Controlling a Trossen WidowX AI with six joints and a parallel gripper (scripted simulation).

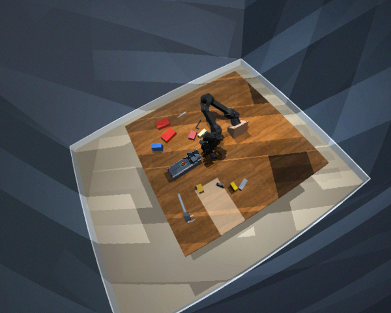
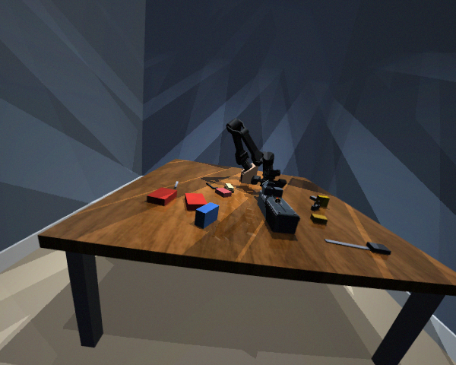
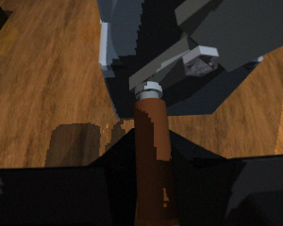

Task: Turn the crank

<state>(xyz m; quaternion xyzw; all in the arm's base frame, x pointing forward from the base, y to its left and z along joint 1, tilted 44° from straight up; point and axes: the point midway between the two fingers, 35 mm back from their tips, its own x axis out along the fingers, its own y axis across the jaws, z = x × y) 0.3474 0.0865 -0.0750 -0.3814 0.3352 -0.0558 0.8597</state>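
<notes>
The machine (image 1: 175,171) (image 2: 283,220) is a long dark grey box on the table. A small red pointer (image 1: 182,163) (image 2: 277,199) shows on its top; the view is too small to tell whether it is level with the brass marks. My gripper (image 1: 203,155) (image 2: 268,182) (image 3: 148,134) is at the machine's end nearer the arm base, shut on the brown crank handle (image 3: 152,127). The handle lies between both black fingers in the wrist view. A grey crank arm (image 3: 162,68) runs from the handle's tip up to the right. The handle's far end is hidden.
Two red blocks (image 1: 162,123) (image 1: 168,135) and a blue block (image 1: 157,147) (image 2: 207,214) lie to one side of the machine. A pink block (image 1: 192,135) lies near the arm. Yellow blocks (image 1: 199,188) (image 1: 233,186) and a hammer-like tool (image 1: 186,216) lie on the other side.
</notes>
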